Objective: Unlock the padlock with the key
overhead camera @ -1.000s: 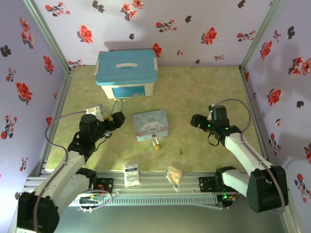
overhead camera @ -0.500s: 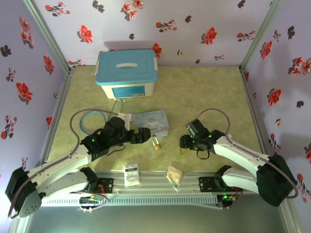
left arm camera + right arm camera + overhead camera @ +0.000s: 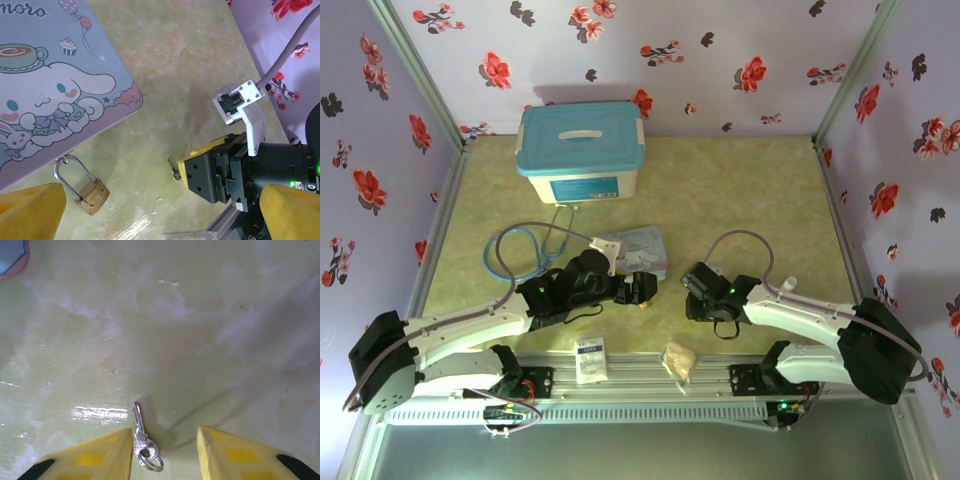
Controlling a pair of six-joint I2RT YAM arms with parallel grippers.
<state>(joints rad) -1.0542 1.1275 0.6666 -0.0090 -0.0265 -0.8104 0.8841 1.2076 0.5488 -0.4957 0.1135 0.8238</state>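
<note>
The small brass padlock (image 3: pixel 93 195) lies flat on the green table just off the cartoon tin's front edge, its silver shackle pointing at the tin. My left gripper (image 3: pixel 640 289) hovers over it, open, yellow fingertips (image 3: pixel 30 212) far apart and the padlock beside the left one. The tiny grey key (image 3: pixel 142 436) lies on the table with a ring on its head. My right gripper (image 3: pixel 165 456) straddles it with a gap between the jaws; the key rests against the left fingertip (image 3: pixel 95 459) and the other is clear. From the left wrist, the key (image 3: pixel 175 171) pokes out beside the right gripper (image 3: pixel 220 170).
The pale blue cartoon tin (image 3: pixel 638 246) sits just behind both grippers. A blue-lidded box (image 3: pixel 582 150) stands at the back, a blue-tubed stethoscope (image 3: pixel 520 250) to the left. A white packet (image 3: pixel 589 359) and tan wrapper (image 3: pixel 680 360) lie by the front rail.
Both arms have swung in to the table's middle. The left gripper came over the tin to the padlock. The right gripper dropped around the key and its jaws narrowed.
</note>
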